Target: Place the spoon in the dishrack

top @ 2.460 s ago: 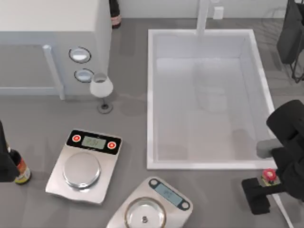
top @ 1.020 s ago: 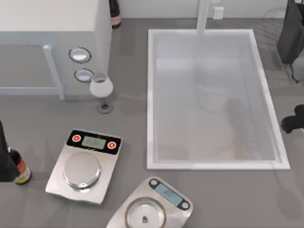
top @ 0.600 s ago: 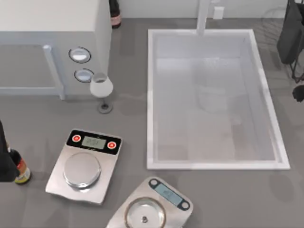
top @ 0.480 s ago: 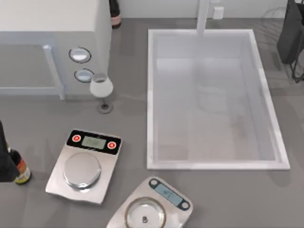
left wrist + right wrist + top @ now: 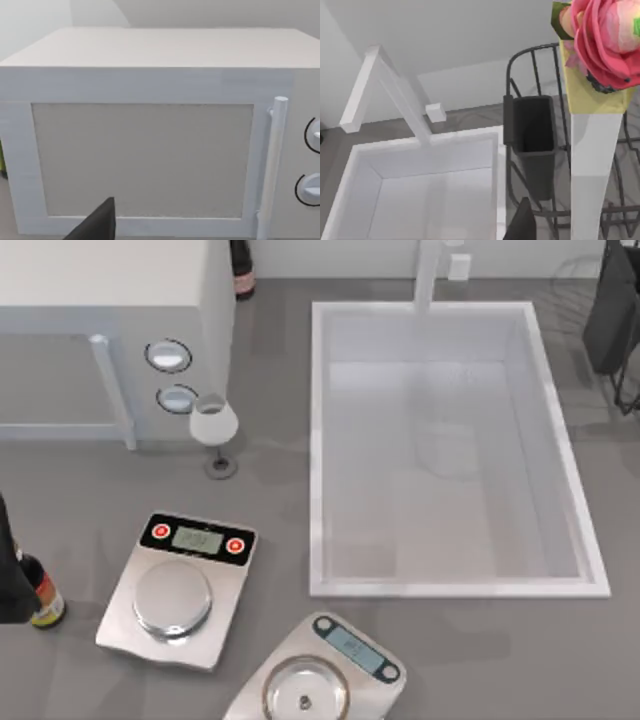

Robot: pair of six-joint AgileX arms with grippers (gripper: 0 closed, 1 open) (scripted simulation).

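Clearly the sink (image 5: 420, 143) sits just beside the dishrack (image 5: 530, 130), so an early release could drop the spoon (image 5: 590, 165) into the basin or let it slip through the wires. It hangs upright over the rack, apparently clamped in the right gripper (image 5: 520, 225). Left gripper (image 5: 97, 225) idles facing the microwave (image 5: 145, 150); its opening I cannot tell.
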